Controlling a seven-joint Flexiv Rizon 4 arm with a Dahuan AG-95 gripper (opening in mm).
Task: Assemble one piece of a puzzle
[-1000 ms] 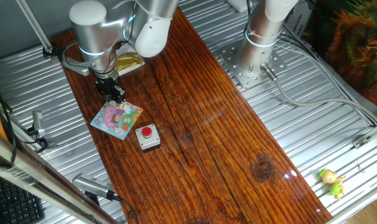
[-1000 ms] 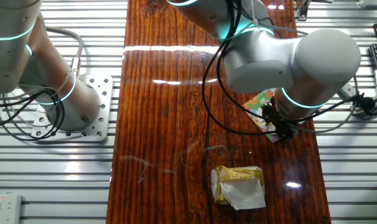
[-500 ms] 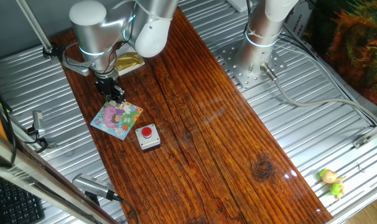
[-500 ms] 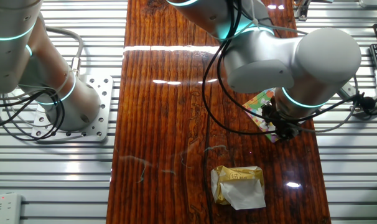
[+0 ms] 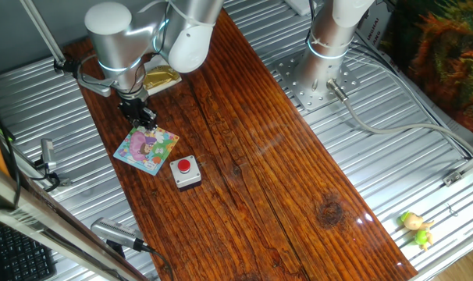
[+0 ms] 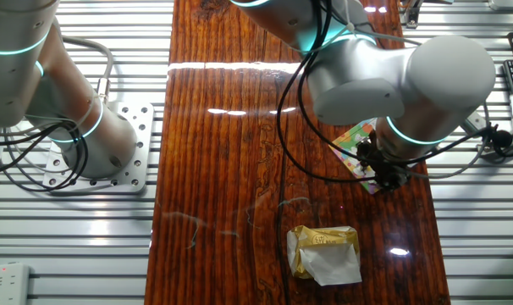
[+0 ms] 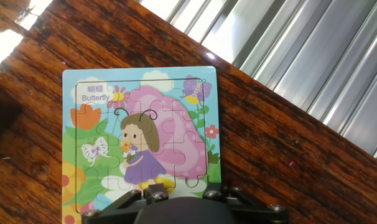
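Lying flat on the dark wooden tabletop (image 5: pixel 252 148), the puzzle (image 5: pixel 147 148) with its cartoon picture facing up. Sitting just beside the puzzle's lower right corner in one fixed view, apart from it, a grey box with a red button (image 5: pixel 186 172). Resting beyond the puzzle's far edge, partly behind the silver arm (image 5: pixel 112 43), a yellowish-gold box (image 5: pixel 161 78).

Hanging over the puzzle's far edge in that same view, the black gripper (image 5: pixel 145 122), pointing downward with its tip at the board's border. Seeing it from the other side in the other fixed view, the gripper (image 6: pixel 385 176) covering one corner of the puzzle (image 6: pixel 355 141), and the gold box (image 6: pixel 324 252) lying well apart from the puzzle toward the bottom of the picture.

Looking along the fingers in the hand view, the puzzle (image 7: pixel 139 130) filling the left and middle of the picture: a girl with antennae and a purple dress before a pink shape, a light blue border, the word "Butterfly" at the top left, a white butterfly and an orange flower on the left. Showing at the bottom edge, just below the puzzle's lower rim, the black body of the gripper (image 7: pixel 182 204) and its two fingers. Standing partly open, the claw, its fingertips apart in the hand view.

Running beside the puzzle's right side in the hand view, grooved metal panels (image 7: pixel 319 68) next to the wood.
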